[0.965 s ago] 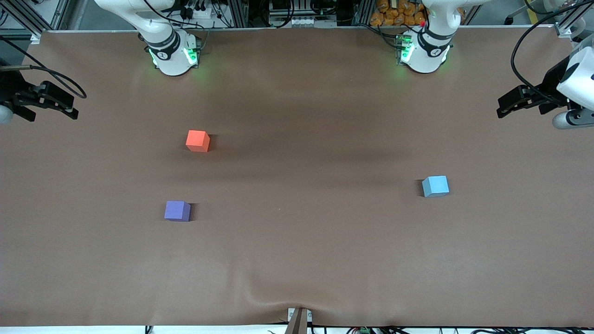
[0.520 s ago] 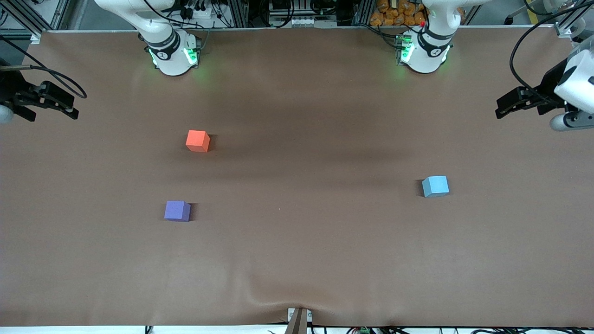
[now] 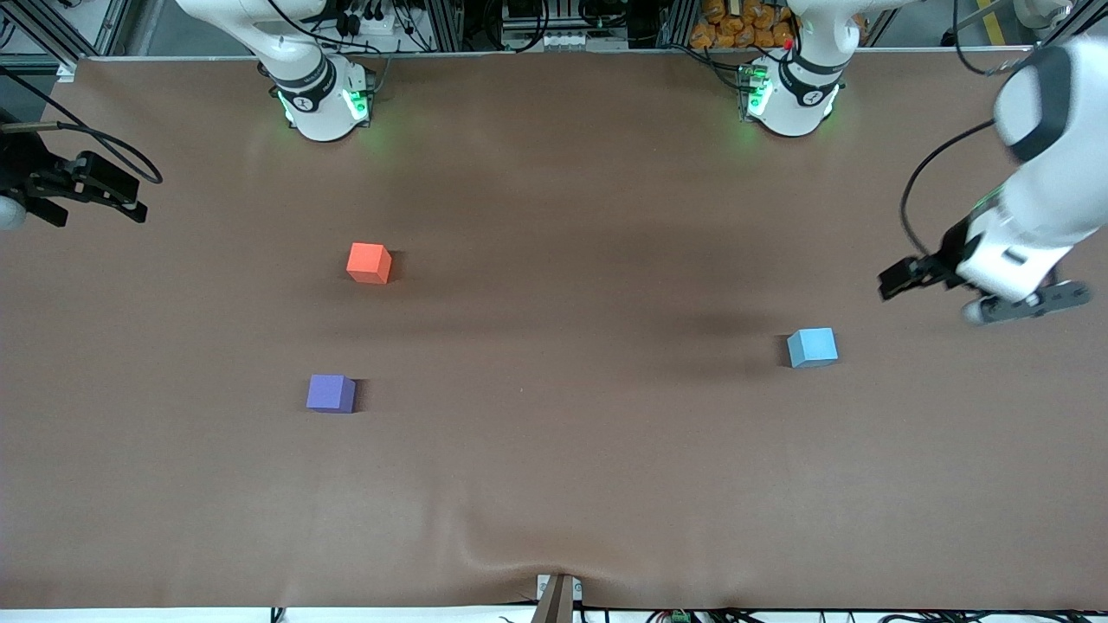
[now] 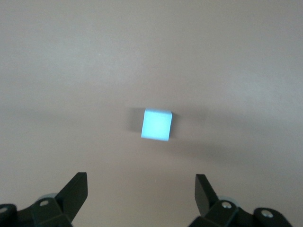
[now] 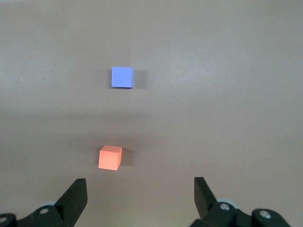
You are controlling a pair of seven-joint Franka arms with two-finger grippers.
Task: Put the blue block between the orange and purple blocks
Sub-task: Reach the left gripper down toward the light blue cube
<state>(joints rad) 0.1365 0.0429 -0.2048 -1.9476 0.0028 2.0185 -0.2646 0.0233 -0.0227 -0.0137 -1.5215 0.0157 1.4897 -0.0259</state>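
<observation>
- Now, from the front view: the blue block [image 3: 812, 347] is seen resting on the brown counter [image 3: 554, 484] toward the left arm's end, well apart from the orange block [image 3: 369, 262] and the purple block [image 3: 331, 393], which sit toward the right arm's end, the purple one nearer the camera. The left gripper [image 3: 896, 284] is held in the air over bare counter, near the blue block and on the side away from the other two cubes. The right gripper [image 3: 130, 201] is parked at its own end of the counter; that arm waits. The left arm is judged much the nearer to the blue block.
- Next, the left wrist view: the left gripper [image 4: 141, 190] is shown with its fingers spread wide and nothing between them. The blue block [image 4: 156, 125] lies ahead of the gap and roughly centred on it. As a cube it has no long axis; its faces are turned slightly off square to the fingers.
- Lastly, the right wrist view: the right gripper [image 5: 140, 189] is likewise released and empty. The orange block [image 5: 110, 157] and purple block [image 5: 122, 76] are seen apart, with bare counter between them where the blue block is to be set.
</observation>
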